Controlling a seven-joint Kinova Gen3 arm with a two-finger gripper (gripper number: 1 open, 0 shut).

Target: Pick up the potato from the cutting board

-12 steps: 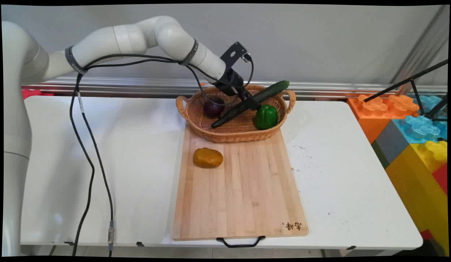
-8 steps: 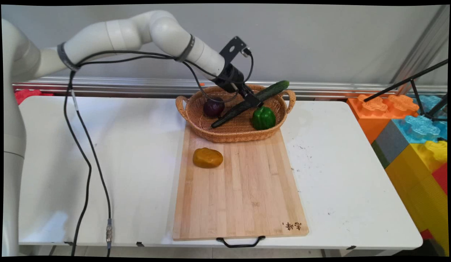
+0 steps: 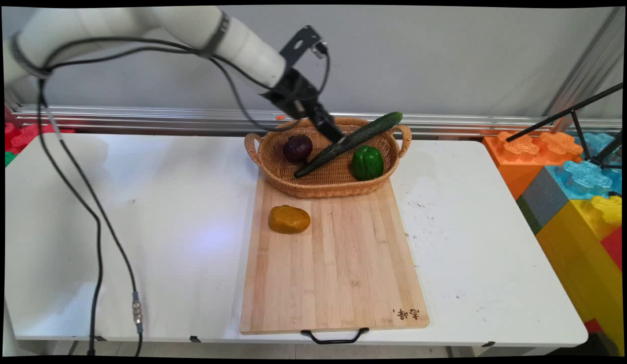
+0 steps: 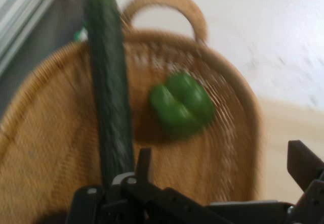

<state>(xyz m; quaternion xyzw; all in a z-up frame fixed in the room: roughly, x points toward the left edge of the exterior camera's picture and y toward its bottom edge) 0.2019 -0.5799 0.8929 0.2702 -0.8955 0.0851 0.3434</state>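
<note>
Potato [image 3: 289, 219] lies on cutting board [image 3: 339, 283], near its far left corner, well apart from my hand. Board's near part bare; its handle at table [image 3: 167, 212] near edge. Wicker basket [image 3: 273, 167] sits on board's far end, holding red onion [image 3: 297, 148], green pepper [image 3: 367, 162], cucumber [image 3: 351, 141] propped over far rim. My gripper [image 3: 334, 135] hangs above cucumber's middle, fingers spread, gripping nothing.

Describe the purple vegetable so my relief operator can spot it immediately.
Find the wicker basket at the far end of the cutting board. In its left part, beside the long cucumber, sits the red onion: round and dark purple, unlike its green neighbours.
</note>
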